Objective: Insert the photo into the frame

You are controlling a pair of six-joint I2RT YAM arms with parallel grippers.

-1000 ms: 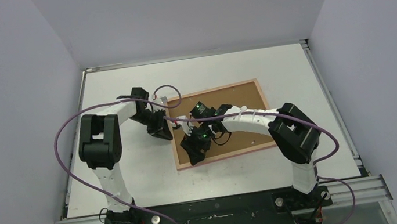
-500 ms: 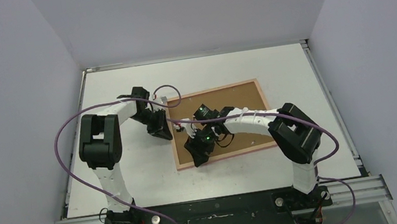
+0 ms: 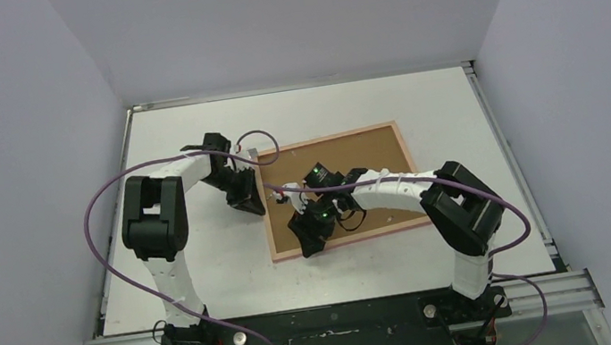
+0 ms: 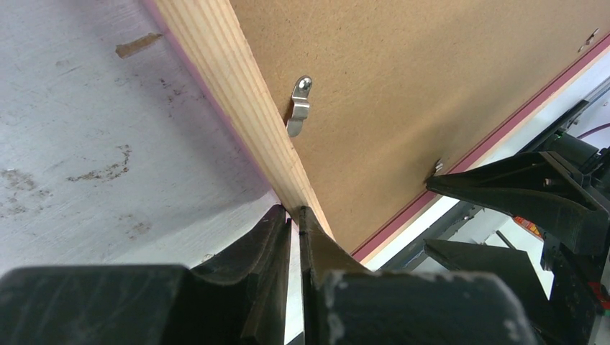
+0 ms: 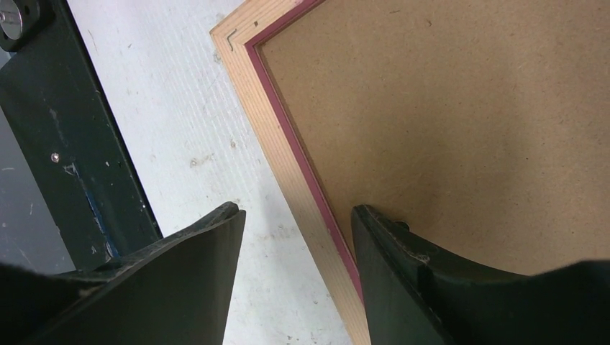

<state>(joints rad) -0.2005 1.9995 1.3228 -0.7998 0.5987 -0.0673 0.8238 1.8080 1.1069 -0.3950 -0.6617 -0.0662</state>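
From my station, the frame (image 3: 333, 136) lies flat on the worktop (image 3: 320, 107), back side up. It holds a brown hardboard backing panel (image 3: 363, 155), which fills the opening from border to border. Whatever sits beneath the panel is hidden from me, so I cannot place the photo.

The left gripper (image 4: 293, 215) is at the frame's left edge, about midway along it. Its fingers are drawn together to a thin slit, and their tips meet the pale wooden border. I cannot tell whether anything is pinched between them. Just beyond those tips, a small metal retaining clip (image 4: 298, 106) is screwed to the backing panel and reaches toward the frame's left border.

The right gripper (image 5: 296, 210) hangs over the frame's near left corner with its jaws well apart and nothing between them. One finger (image 5: 208, 259) is over bare worktop just outside the border. The other finger (image 5: 403, 259) is over the backing panel just inside. The frame's near border, with its reddish inner strip, runs between the two fingers.
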